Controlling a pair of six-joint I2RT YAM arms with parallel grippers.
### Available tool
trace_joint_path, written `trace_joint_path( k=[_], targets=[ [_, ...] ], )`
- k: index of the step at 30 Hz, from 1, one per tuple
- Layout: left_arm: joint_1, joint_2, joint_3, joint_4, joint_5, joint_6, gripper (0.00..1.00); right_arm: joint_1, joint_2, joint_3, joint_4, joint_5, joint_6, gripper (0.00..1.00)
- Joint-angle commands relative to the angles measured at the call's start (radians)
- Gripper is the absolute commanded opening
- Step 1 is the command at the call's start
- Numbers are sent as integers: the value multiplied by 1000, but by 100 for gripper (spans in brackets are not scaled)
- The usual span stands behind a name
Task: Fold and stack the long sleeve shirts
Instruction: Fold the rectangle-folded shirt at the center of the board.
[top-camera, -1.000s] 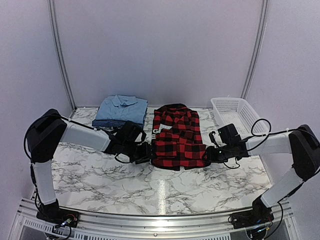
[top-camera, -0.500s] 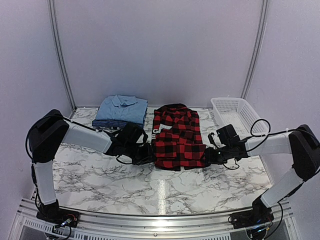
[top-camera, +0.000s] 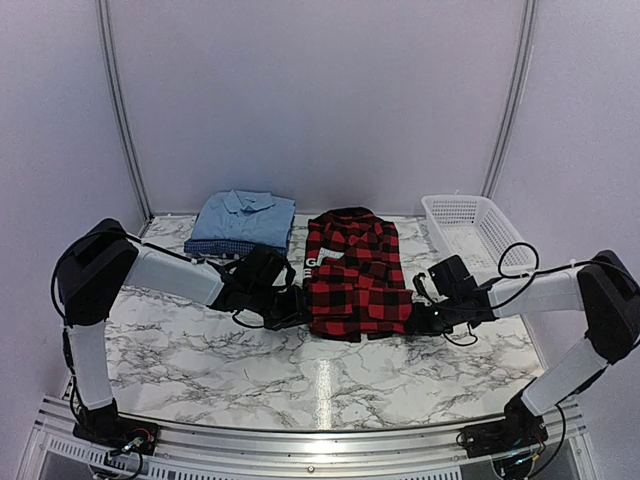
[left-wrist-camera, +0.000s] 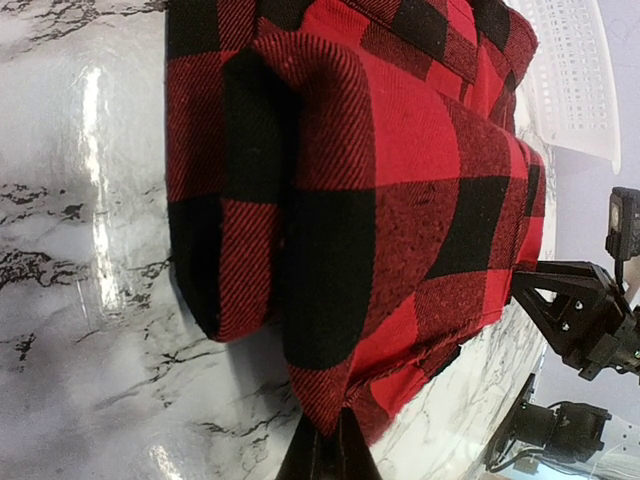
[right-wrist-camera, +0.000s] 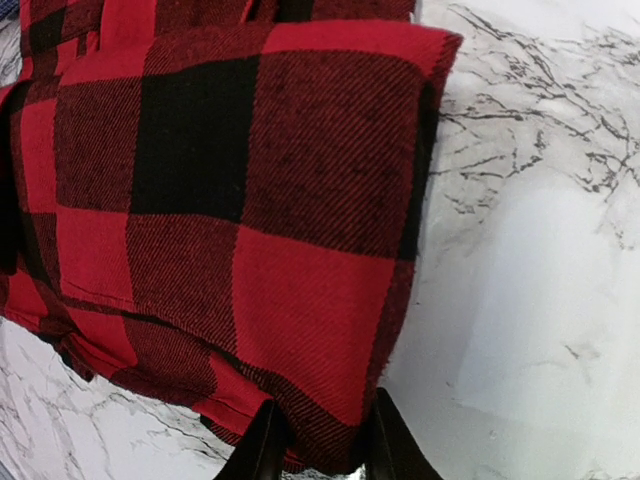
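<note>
The plaid shirt (top-camera: 355, 275) lies folded at the middle of the desk (top-camera: 300, 370), red and black squares all over, collar end toward the back wall and the folded hem toward the arms. A bit of the white letters (top-camera: 313, 264) peeks out on its left edge, too small to read. The near end is doubled over in thick layers, and the left wrist view shows that fold bulging just above the marble. On the shirt's near left corner is the left claw (top-camera: 296, 305), and it's narrow, fingers pinched tight together on the hem, with the cloth running straight into the tips. Over to the shirt's near right corner, and there's the right claw (top-camera: 418, 318), closed onto the fabric too; the right wrist view shows the plaid edge tucked between its two fingers (right-wrist-camera: 265, 445). Both arms reach in low from either side, so the shirt sits squarely between them. Left of the plaid shirt and a little farther back, close beside it, the light blue shirt (top-camera: 245, 215) sits neatly folded on top of the dark checked shirt (top-camera: 215, 246), collar showing. Right of the plaid shirt, toward the back corner, stands the white mesh basket (top-camera: 478, 235) on the desk, just beyond the right arm.
</note>
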Motion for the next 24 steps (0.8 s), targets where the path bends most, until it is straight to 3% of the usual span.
trace_joint_path(
  k=[1, 4, 10, 19, 20, 22, 24],
  targets=[
    [-1, -19, 40, -9, 5, 9, 0, 10, -19, 100, -57, 7, 16, 8],
    [7, -25, 87, -39, 4, 18, 0, 7, -12, 189, -91, 9, 7, 0],
    [54, 22, 236, -86, 36, 43, 0, -40, 54, 338, -109, -1, -13, 0],
    [163, 238, 508, -85, 80, 13, 1, -134, 301, 599, -56, -67, -46, 1],
    [172, 262, 531, -84, 81, 8, 4, -138, 325, 627, -56, -72, -46, 6],
    [187, 306, 563, -73, 85, -1, 25, -143, 371, 675, -66, -78, -46, 18],
    [199, 318, 577, -35, 97, -19, 40, -145, 402, 712, -82, -81, -45, 36]
  ],
)
